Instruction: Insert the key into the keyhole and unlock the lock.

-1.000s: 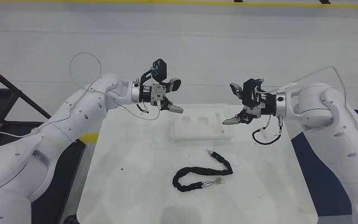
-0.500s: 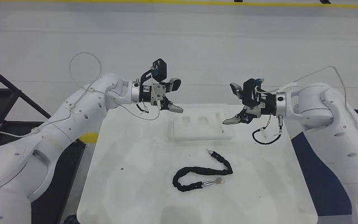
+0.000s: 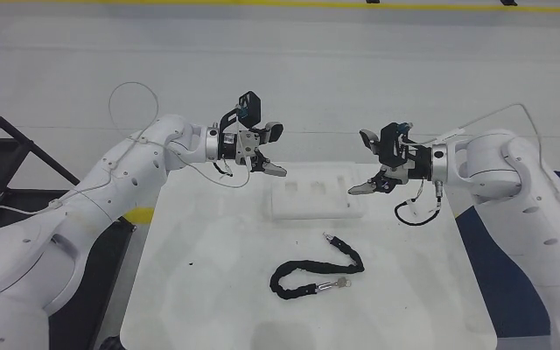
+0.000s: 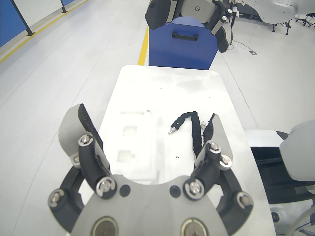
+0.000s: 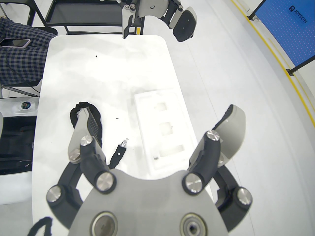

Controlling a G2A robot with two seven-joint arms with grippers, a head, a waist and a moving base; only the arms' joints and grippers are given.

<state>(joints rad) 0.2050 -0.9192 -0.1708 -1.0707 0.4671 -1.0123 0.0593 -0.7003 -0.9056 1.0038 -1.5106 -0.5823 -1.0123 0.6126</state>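
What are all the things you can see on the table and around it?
table: one, white, below both arms.
foam tray: one, white with three hollows, at the far middle of the table.
chain lock: one, black sleeve with a metal tip, curled on the table nearer the robot than the foam tray.
key: one that I can make out, silvery, on the table by one end of the chain lock.
blue cabinet: one, blue with a black handle, on the floor past the table's end.
left gripper: one, grey with black pads, in the air by the table's far left edge, jaws open, empty.
right gripper: one, same colours, in the air by the far right side, jaws open, empty.
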